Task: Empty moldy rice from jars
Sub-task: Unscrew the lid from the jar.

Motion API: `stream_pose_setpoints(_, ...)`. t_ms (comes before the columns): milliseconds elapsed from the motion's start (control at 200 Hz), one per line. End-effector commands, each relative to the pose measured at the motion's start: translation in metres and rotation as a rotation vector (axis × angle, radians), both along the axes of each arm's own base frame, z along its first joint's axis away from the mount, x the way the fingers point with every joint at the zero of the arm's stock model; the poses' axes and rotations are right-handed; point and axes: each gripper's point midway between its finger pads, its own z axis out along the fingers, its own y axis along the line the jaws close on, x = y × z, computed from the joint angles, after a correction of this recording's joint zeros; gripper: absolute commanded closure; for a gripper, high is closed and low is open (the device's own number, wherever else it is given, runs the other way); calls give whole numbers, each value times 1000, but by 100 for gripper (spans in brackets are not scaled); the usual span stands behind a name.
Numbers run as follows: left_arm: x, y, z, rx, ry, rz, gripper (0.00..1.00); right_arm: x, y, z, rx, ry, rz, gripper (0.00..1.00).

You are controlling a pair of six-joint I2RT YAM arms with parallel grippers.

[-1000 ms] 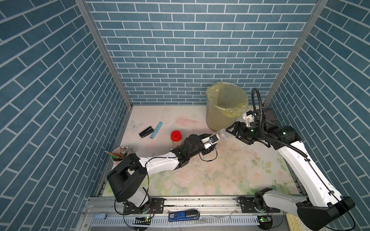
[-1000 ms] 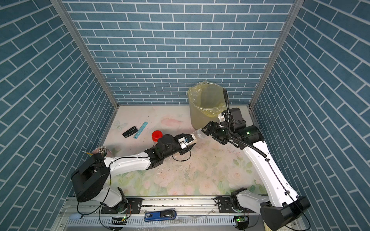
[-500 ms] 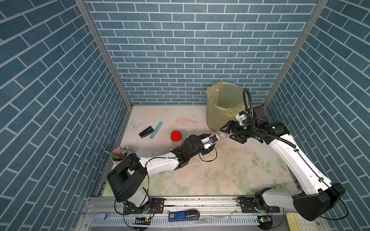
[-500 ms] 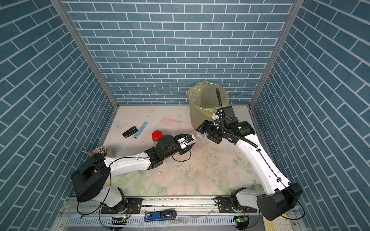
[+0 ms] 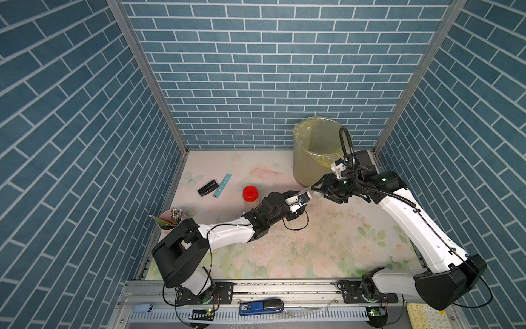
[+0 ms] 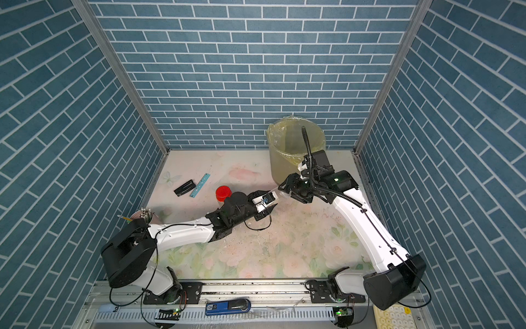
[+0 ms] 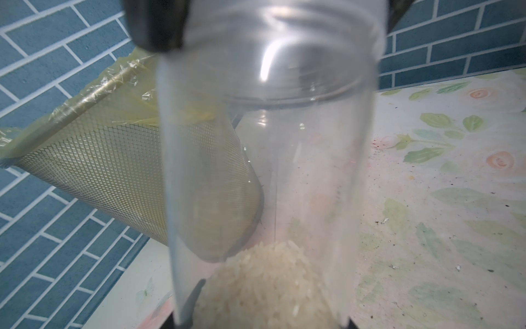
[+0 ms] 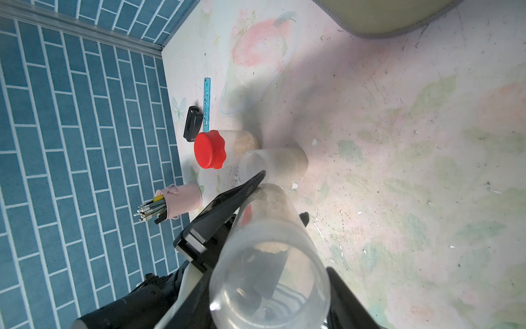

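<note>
My left gripper (image 5: 304,198) is shut on the base end of a clear jar (image 5: 311,194), holding it tilted above the table. Moldy rice (image 7: 264,284) lies heaped at the jar's base end (image 8: 269,246). My right gripper (image 5: 318,193) meets the jar from the bin side and is shut on its clear lid (image 8: 270,284), a black finger (image 8: 345,299) showing beside the lid. A second jar with a red cap (image 5: 250,195) stands on the table, rice inside. A third jar (image 8: 273,165) with a whitish lid stands next to it, hidden under my left arm in both top views.
A big translucent bin (image 5: 316,151) with a yellow bag stands at the back right, just behind the held jar. A pink pencil cup (image 5: 168,220) is at the left edge. A blue ruler (image 5: 222,185) and a black stapler (image 5: 207,188) lie at the back left. Crumbs dot the mat.
My right gripper came in toward the jar's lid end and its jaws closed on the lid. The left arm and the jar stayed where they were.
</note>
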Motion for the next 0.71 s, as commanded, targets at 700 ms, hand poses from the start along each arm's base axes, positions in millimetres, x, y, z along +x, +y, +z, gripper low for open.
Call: stream_pose_setpoints(700,-29,-8,41,-221,51,-160,73,-29,16,9,-40,-610,1022,78)
